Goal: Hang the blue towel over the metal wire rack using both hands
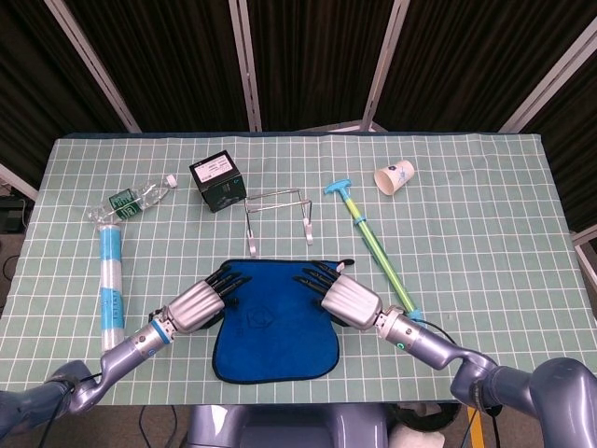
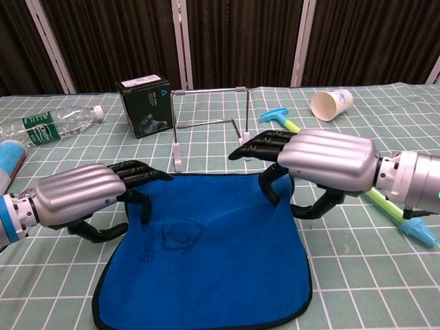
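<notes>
- We see the blue towel (image 2: 206,254) lying flat on the checked table (image 1: 485,215), at the near edge, its far hem just in front of the metal wire rack (image 2: 206,124).
- Our left hand (image 2: 82,199) sits at the towel's far left corner, palm down, dark fingers (image 2: 137,172) curled over the hem with the thumb tucked beneath; we cannot tell whether the cloth is actually pinched.
- Our right hand (image 2: 323,165) hovers over the far right corner, fingers (image 2: 265,143) extended toward the rack and a little bent, thumb hooked down at the towel's edge; here too a grip on the cloth is not clear.
- In the head view both hands (image 1: 198,305) (image 1: 350,301) flank the towel's far half, one on each side.
- The rack stands upright, just behind the towel, between the hands.
- A black box (image 1: 216,182) stands to the rack's far left.
- A plastic bottle (image 1: 131,201) lies further left, and a blue and white tube (image 1: 110,285) lies near it.
- A green stick with blue ends (image 1: 373,247) lies to the right, and a paper cup (image 1: 394,176) lies on its side beyond it.
</notes>
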`<action>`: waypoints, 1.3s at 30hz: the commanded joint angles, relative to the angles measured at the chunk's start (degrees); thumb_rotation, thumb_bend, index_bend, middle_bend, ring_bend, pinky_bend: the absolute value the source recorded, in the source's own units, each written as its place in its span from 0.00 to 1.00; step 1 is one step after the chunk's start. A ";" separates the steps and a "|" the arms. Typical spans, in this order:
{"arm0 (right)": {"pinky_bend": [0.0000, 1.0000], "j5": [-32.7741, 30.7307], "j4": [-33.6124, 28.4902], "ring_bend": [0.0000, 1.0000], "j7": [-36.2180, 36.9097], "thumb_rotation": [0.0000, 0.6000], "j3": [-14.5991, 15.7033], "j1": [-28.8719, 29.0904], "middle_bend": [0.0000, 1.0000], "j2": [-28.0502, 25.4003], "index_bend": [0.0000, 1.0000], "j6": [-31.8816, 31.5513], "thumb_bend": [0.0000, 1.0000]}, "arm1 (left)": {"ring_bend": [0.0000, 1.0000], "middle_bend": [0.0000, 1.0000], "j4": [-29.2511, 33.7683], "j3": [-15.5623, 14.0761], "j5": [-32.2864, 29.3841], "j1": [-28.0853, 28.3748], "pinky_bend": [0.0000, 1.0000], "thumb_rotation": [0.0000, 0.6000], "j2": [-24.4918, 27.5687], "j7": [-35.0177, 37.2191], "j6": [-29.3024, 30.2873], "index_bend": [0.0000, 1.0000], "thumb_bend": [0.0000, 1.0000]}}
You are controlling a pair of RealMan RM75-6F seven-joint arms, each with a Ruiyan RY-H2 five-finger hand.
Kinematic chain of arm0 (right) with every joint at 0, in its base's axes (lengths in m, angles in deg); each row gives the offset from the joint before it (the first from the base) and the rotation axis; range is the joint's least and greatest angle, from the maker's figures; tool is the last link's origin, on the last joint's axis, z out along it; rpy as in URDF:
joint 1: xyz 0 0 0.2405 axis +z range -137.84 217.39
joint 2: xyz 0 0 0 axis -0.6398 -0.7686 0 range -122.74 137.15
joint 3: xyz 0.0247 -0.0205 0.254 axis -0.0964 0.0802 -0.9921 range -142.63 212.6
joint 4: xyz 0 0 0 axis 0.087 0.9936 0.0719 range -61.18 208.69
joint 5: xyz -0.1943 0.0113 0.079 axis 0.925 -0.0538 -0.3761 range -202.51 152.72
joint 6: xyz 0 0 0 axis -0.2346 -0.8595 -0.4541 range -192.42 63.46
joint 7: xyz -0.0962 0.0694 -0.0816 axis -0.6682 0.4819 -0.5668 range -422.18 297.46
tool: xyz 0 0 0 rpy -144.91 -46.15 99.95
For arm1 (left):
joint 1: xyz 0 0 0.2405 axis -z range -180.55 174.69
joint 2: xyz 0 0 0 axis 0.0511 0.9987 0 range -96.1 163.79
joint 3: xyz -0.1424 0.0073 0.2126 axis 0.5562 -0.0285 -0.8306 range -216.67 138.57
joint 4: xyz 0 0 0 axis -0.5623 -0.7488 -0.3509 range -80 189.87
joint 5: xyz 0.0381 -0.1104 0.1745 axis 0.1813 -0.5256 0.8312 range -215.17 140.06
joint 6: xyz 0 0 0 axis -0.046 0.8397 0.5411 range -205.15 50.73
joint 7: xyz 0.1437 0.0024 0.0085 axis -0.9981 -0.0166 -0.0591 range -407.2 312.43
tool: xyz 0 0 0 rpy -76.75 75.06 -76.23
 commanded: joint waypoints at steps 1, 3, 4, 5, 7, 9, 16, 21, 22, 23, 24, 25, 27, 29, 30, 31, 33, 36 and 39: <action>0.00 0.01 -0.17 0.00 -0.10 1.00 0.01 -0.14 0.03 -0.19 0.64 -0.14 0.42 | 0.00 0.00 -0.02 0.01 0.00 0.05 0.00 1.00 -0.16 -0.01 0.00 0.53 0.55; 0.00 0.01 -0.29 0.00 -0.13 1.00 -0.01 -0.22 0.03 -0.36 0.64 -0.25 0.41 | 0.00 0.00 0.04 0.07 -0.05 0.06 0.00 1.00 -0.32 0.06 0.11 0.63 0.55; 0.00 0.02 -0.34 0.00 -0.14 1.00 -0.02 -0.24 0.03 -0.43 0.64 -0.30 0.41 | 0.00 0.00 0.07 0.11 -0.09 0.05 0.00 1.00 -0.35 0.08 0.15 0.68 0.54; 0.00 0.05 -0.44 0.00 -0.17 1.00 -0.03 -0.28 0.03 -0.54 0.64 -0.40 0.42 | 0.00 0.00 0.12 0.23 -0.15 0.05 0.00 1.00 -0.37 0.01 0.27 0.71 0.54; 0.00 0.16 -0.68 0.00 -0.25 1.00 -0.07 -0.38 0.03 -0.88 0.64 -0.75 0.42 | 0.00 0.00 0.24 0.48 -0.27 0.01 0.00 1.00 -0.43 -0.19 0.61 0.77 0.55; 0.00 0.22 -1.12 0.00 -0.21 1.00 -0.17 -0.54 0.03 -1.41 0.64 -1.28 0.41 | 0.00 0.00 0.63 0.92 -0.60 -0.06 0.00 1.00 -0.40 0.01 1.09 0.79 0.55; 0.00 -0.54 -6.82 0.00 -0.22 1.00 -3.25 -0.20 0.03 -6.69 0.64 -4.37 0.42 | 0.00 0.00 4.88 5.53 -2.08 0.69 0.00 1.00 1.50 -2.25 5.44 0.82 0.55; 0.00 -2.94 -11.86 0.00 -0.55 1.00 -7.44 1.06 0.03 -10.38 0.64 -4.56 0.42 | 0.00 0.00 11.70 9.15 -3.98 1.82 0.00 1.00 4.55 -4.96 6.00 0.82 0.55; 0.00 -3.61 -12.89 0.00 -0.53 1.00 -8.46 1.49 0.03 -11.26 0.64 -4.27 0.41 | 0.00 0.00 13.29 10.07 -4.41 2.07 0.00 1.00 5.30 -6.02 6.16 0.82 0.54; 0.00 -4.48 -13.87 0.00 -0.43 1.00 -9.70 1.98 0.03 -12.13 0.64 -3.96 0.41 | 0.00 0.00 14.96 11.16 -4.91 2.32 0.00 1.00 6.06 -6.93 6.46 0.82 0.54; 0.00 -5.28 -14.80 0.00 -0.29 1.00 -10.56 2.49 0.03 -12.98 0.64 -3.16 0.41 | 0.00 0.00 16.67 11.92 -5.50 2.49 0.00 1.00 6.84 -7.74 6.27 0.82 0.54; 0.00 -6.38 -15.75 0.00 -0.14 1.00 -11.71 3.05 0.03 -13.89 0.64 -2.30 0.41 | 0.00 0.00 18.79 13.00 -6.29 2.69 0.00 1.00 7.82 -8.73 6.19 0.82 0.55; 0.00 -8.26 -16.74 0.00 0.23 1.00 -13.39 4.09 0.03 -15.10 0.64 -0.41 0.41 | 0.00 0.00 22.10 14.75 -7.40 3.08 0.00 1.00 9.47 -10.53 6.11 0.82 0.55; 0.00 -9.50 -17.09 0.00 0.34 1.00 -14.41 4.85 0.03 -15.74 0.64 1.06 0.41 | 0.00 0.00 24.38 15.92 -8.28 3.29 0.00 1.00 10.69 -11.87 5.93 0.82 0.55; 0.00 -10.26 -16.99 0.00 0.45 1.00 -15.08 5.24 0.03 -15.90 0.64 1.67 0.41 | 0.00 0.00 25.37 16.70 -8.69 3.42 0.00 1.00 11.31 -12.59 6.07 0.82 0.55; 0.00 -10.88 -16.90 0.00 0.65 1.00 -15.56 5.60 0.03 -15.96 0.64 2.29 0.41 | 0.00 0.00 26.24 17.23 -9.10 3.52 0.00 1.00 11.86 -13.32 5.94 0.82 0.55; 0.00 -12.63 -16.24 0.00 1.55 1.00 -16.94 6.50 0.03 -15.83 0.64 3.66 0.41 | 0.00 0.00 28.52 19.01 -10.72 3.73 0.00 1.00 13.25 -14.84 5.71 0.82 0.55; 0.00 -14.03 -14.89 0.00 2.34 1.00 -17.99 7.51 0.03 -15.46 0.64 5.15 0.41 | 0.00 0.00 30.31 20.65 -12.36 3.99 0.00 1.00 14.65 -16.37 5.26 0.82 0.54; 0.00 -15.35 -12.95 0.00 3.26 1.00 -18.82 8.56 0.03 -14.88 0.64 6.76 0.41 | 0.00 0.00 31.20 21.83 -13.82 4.27 0.00 1.00 15.69 -17.90 4.62 0.82 0.54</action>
